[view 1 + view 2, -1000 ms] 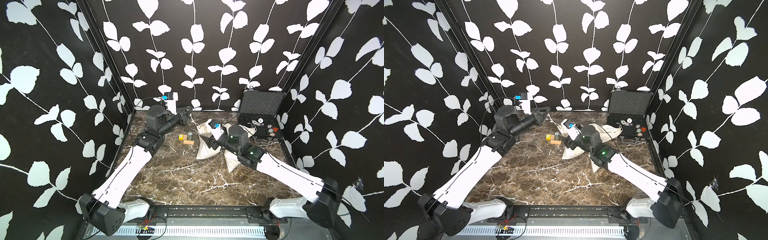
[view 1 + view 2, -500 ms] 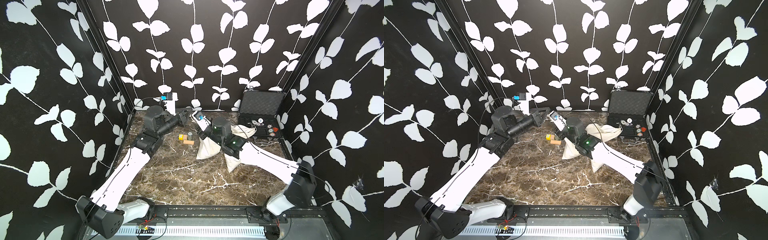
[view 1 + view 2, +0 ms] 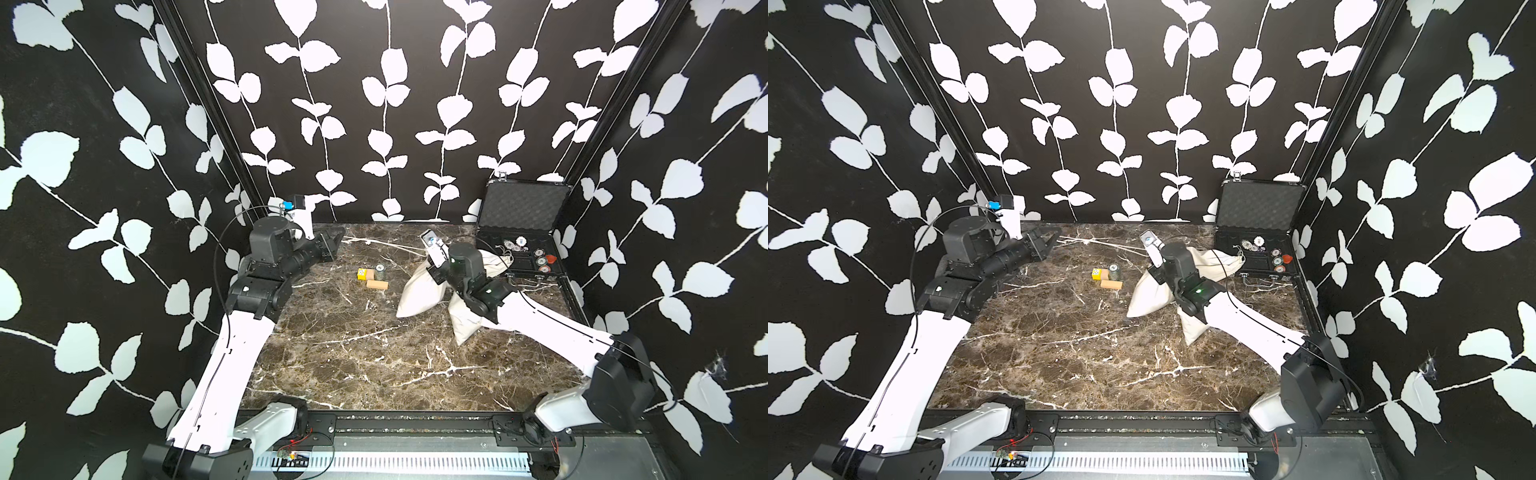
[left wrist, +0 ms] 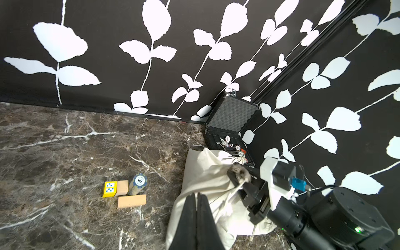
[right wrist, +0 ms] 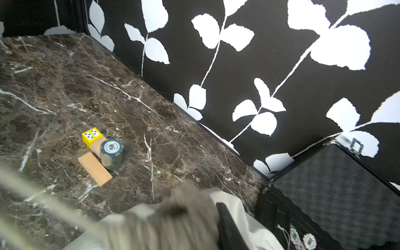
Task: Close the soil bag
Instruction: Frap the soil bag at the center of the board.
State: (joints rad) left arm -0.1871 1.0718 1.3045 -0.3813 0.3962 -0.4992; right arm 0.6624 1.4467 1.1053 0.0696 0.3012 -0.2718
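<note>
White shell links between black joints form the left arm point(image 3: 232, 365) and right arm point(image 3: 544, 332); thin black cables point(image 3: 215, 262) loop alongside. A green light point(image 3: 1199, 291) glows on the right one. The left hand point(image 4: 196, 194) has slim black tapered fingers point(image 4: 187, 218), and a blue plug point(image 3: 287, 205) sits by its white wrist camera point(image 3: 302, 216).

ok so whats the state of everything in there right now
soil bag: upright, neck bunched; unclear if fully cinched
case: open, lid upright
chip stack: standing upright
wooden block: lying flat
left gripper: shut, holding the bag's drawstring taut
right gripper: down at the bag, grip unclear
</note>
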